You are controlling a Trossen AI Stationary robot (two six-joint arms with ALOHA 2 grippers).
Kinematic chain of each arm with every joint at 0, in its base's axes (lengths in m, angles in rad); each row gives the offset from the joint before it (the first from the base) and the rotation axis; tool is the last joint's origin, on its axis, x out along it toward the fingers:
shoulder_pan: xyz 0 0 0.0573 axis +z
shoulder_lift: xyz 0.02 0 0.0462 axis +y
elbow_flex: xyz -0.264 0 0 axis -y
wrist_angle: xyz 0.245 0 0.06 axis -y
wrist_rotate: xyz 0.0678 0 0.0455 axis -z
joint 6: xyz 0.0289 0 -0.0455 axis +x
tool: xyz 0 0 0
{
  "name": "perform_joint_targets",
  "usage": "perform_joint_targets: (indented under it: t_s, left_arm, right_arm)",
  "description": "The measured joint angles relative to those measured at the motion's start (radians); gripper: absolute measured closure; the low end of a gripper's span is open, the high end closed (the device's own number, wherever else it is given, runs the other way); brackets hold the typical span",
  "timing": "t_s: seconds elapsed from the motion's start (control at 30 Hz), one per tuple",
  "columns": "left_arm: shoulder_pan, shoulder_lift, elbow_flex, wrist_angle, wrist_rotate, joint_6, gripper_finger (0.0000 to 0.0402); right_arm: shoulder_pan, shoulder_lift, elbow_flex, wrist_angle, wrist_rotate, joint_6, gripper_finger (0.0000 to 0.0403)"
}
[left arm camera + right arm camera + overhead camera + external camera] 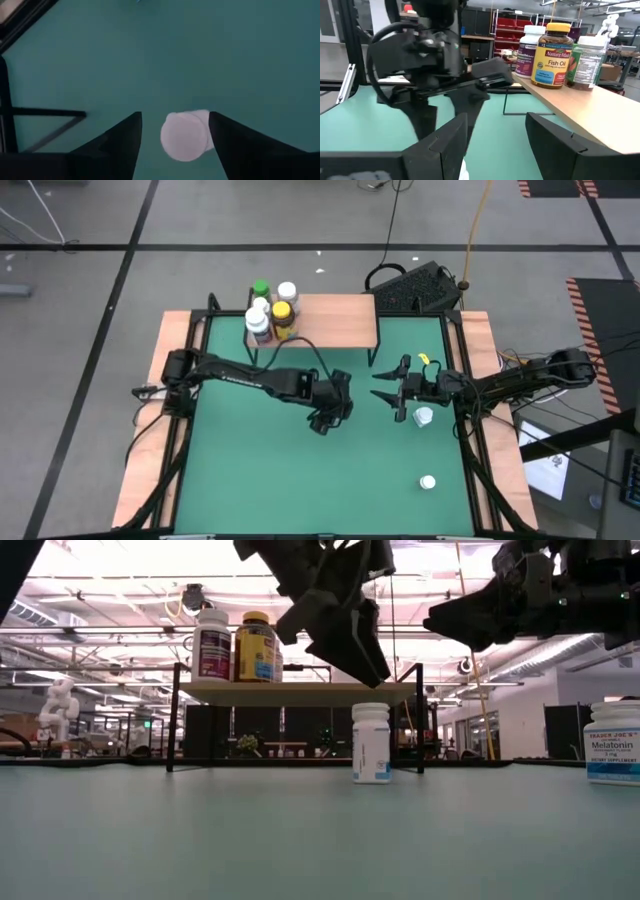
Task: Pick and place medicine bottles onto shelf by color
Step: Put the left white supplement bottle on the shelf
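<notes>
Five bottles stand on the left end of the light-wood shelf (330, 320): a green-capped one (261, 288), an amber one with a yellow cap (282, 315) and three white-capped ones (260, 327). A small white bottle (371, 743) stands upright on the green table in front of the shelf. My left gripper (175, 117) hangs open just above it, pointing down, with a finger on either side of the white cap (184, 136) and a gap all round. In the high view that gripper (328, 418) hides the bottle. My right gripper (385, 390) is open in the air to its right, pointing at the left gripper.
A larger white bottle (423, 417) sits on the table below the right gripper, and a small white one (428, 481) stands near the table's near right corner. A Melatonin bottle (612, 743) shows at the low view's right edge. The shelf's right half (345, 320) is bare.
</notes>
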Motion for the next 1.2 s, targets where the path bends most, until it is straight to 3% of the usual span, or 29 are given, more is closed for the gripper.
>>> perform_joint_targets:
  t_s: [0.17,0.33,0.87,1.2]
  left_arm:
    - [0.020,0.000,0.000,-0.004,-0.002,-0.046,0.0195]
    - [0.014,0.000,0.000,-0.051,0.050,0.096,0.0212]
    - [0.030,0.000,0.000,-0.044,0.088,0.234,0.0213]
    - [0.059,0.000,0.000,0.049,0.144,0.124,0.0158]
  right_arm:
    - [0.000,0.000,0.000,-0.012,-0.001,0.008,0.0204]
    - [0.000,0.000,0.000,-0.012,-0.001,0.008,0.0204]
    - [0.000,0.000,0.000,-0.030,-0.002,0.007,0.0204]
    - [0.000,0.000,0.000,-0.031,-0.005,0.001,0.0204]
